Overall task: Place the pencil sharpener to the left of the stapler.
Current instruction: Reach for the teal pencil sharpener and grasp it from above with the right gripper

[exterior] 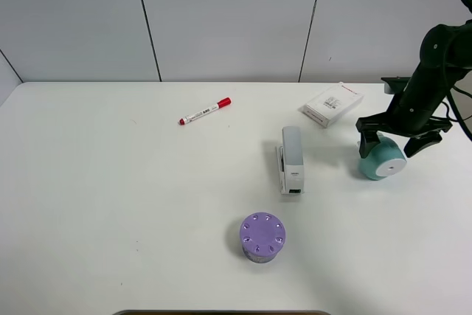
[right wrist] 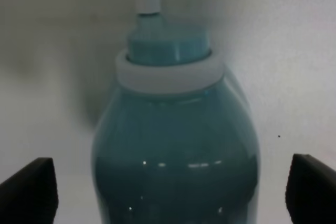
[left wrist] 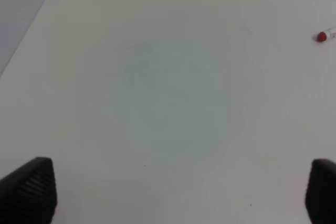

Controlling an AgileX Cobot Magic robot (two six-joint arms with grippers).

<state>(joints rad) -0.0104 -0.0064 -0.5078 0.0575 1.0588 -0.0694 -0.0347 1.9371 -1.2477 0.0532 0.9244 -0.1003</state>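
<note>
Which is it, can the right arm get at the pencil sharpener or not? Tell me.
Likely yes. The right tool hangs open right at the pencil sharpener, one finger on each side of its teal body, nothing between. The stapler lies apart.

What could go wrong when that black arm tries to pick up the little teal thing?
1. The pencil sharpener has a rounded body and seems to lie on its side between the open fingers of the right gripper. As they close, it might roll or squirt out.
2. Its goal is the far side of the stapler. Carried low, the sharpener could knock the stapler askew.
</note>
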